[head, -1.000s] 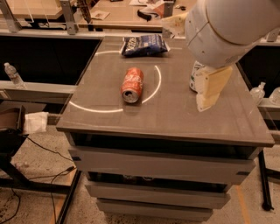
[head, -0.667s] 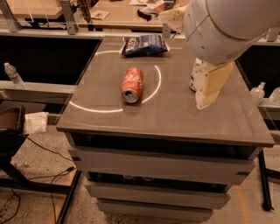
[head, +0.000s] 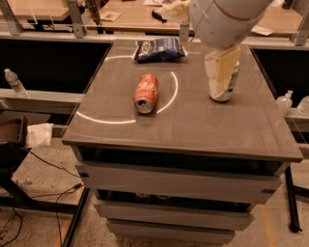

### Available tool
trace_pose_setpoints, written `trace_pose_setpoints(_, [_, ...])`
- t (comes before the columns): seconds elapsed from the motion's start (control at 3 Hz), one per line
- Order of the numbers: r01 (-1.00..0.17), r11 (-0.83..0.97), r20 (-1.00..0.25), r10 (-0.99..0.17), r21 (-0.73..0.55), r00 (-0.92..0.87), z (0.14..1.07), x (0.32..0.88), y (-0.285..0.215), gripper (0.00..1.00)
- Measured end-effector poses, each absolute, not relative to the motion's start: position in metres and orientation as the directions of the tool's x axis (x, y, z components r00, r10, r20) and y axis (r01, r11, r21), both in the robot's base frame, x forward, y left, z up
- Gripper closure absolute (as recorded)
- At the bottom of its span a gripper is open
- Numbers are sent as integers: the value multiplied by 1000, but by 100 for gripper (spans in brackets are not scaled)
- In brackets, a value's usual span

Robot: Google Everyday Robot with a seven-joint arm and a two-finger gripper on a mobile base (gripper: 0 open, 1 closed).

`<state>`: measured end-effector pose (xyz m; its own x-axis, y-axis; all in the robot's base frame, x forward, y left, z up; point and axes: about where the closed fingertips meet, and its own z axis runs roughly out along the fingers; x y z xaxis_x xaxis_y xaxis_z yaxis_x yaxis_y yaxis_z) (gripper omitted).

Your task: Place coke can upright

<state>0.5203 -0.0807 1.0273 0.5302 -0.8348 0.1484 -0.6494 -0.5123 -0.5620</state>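
Note:
The coke can lies on its side on the grey table, silver top toward the front edge, inside a white arc marked on the top. My gripper hangs from the large white arm at the upper right. It is above the table's right half, well to the right of the coke can and not touching it. Its cream fingers stand in front of a white-and-green soda can that is upright on the table.
A blue snack bag lies at the table's back edge, behind the coke can. A water bottle stands on the left ledge and clear bottles on the right. A wooden bench runs behind the table.
My gripper has shifted slightly left, so more of the white-and-green can shows below it. The coke can has not moved.

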Motion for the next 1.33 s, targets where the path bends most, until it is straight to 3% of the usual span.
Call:
trace_pose_setpoints(0.67, [-670,-588,108,-782,-453,614,997,578,-87,0])
trace_pose_setpoints(1.33, [-566,-735,54,-626,-373,778,969,621,-55,0])
